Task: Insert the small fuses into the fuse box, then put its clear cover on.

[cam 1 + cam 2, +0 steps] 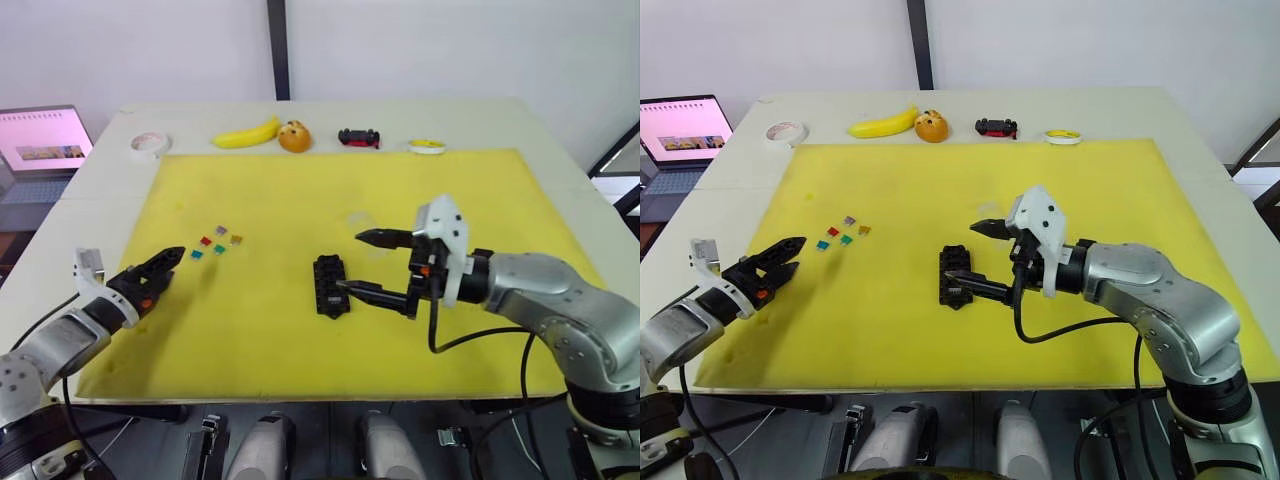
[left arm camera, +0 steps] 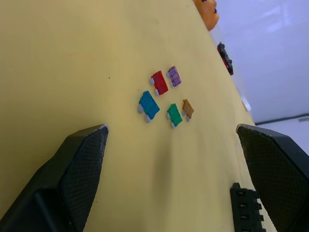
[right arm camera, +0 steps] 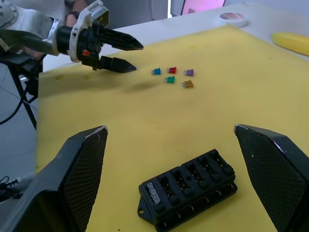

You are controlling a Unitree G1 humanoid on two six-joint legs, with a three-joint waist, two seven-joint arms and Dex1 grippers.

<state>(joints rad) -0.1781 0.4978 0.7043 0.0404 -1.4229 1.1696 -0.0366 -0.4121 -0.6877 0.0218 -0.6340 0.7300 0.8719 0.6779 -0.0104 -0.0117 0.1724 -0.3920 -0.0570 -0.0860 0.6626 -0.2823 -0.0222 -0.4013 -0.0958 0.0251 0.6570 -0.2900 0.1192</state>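
A yellow mat (image 1: 300, 330) covers the pale bench (image 1: 560, 130) before a white wall. The black slotted plastic fuse box (image 1: 328, 285) lies mid-frame, beside the released right pincer (image 1: 372, 263). Five tiny coloured blade fuses (image 1: 216, 241) sit left of centre, near the released left pincer (image 1: 160, 272).

Left gripper (image 1: 163, 273) reaches in low from the near left corner, forearm angled inward, jaws parted. Right gripper (image 1: 368, 262) comes in from the right, elbow bent, wrist level, jaws spread wide, one finger high, one low.
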